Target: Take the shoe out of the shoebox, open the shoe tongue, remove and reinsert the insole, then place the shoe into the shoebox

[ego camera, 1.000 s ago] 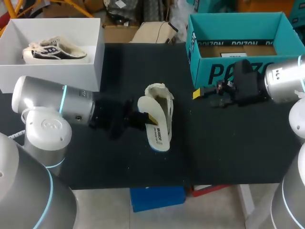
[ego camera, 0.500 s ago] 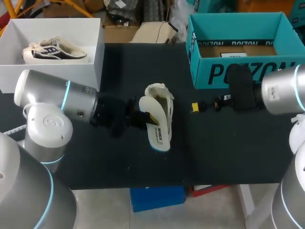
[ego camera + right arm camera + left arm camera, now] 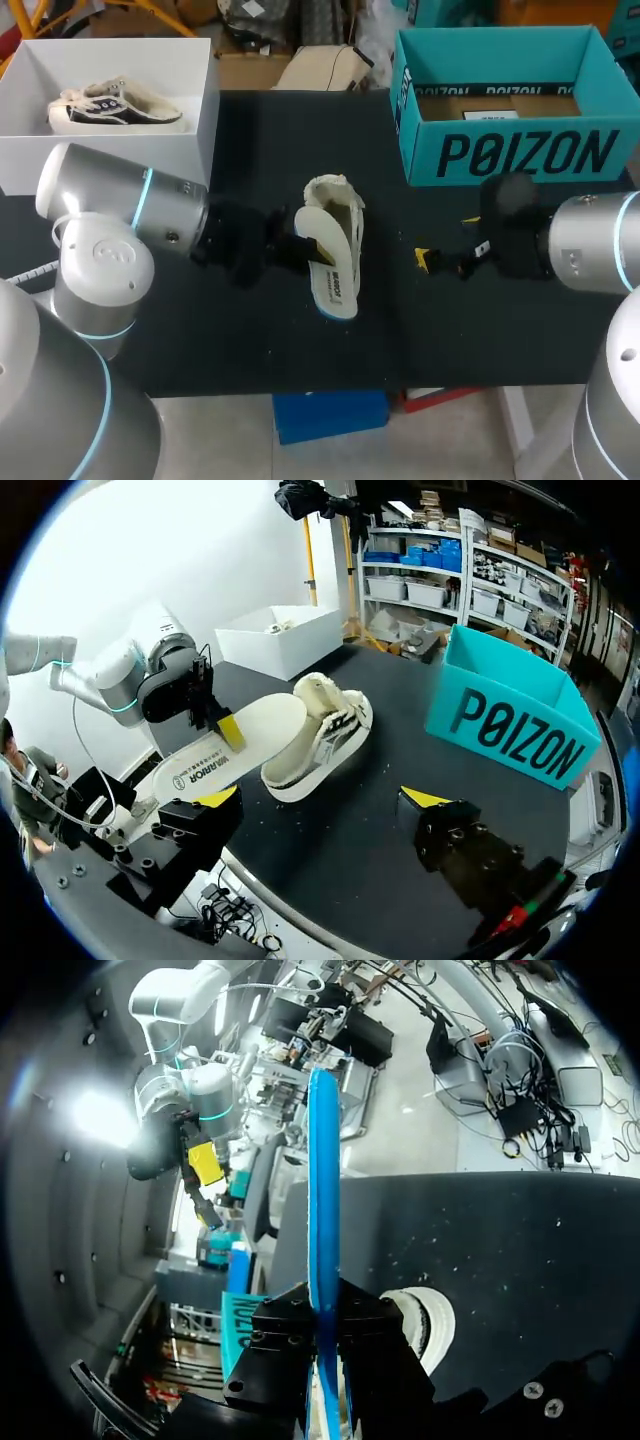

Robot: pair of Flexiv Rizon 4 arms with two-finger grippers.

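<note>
The shoe sits near the middle of the black worktop, outside both boxes. In the right wrist view it rests on its sole with the opening turned up.

The left arm comes in low over the worktop from the left. Its jaws are clamped on the insole, gripping it by one long edge. In the left wrist view the insole appears edge-on as a thin blue strip, pinched between the two black fingers and running out ahead of them. In the right wrist view the insole's pale printed face slants along the side of the shoe. I cannot tell whether its far end is inside the shoe or only against it.

The right arm is to the right of the shoe and well apart from it. Its jaws are spread wide and hold nothing; the shoe and insole lie ahead of them, beyond the yellow tips.

The teal shoebox stands open at the worktop's far right. A white box at the far left holds a second shoe.
</note>
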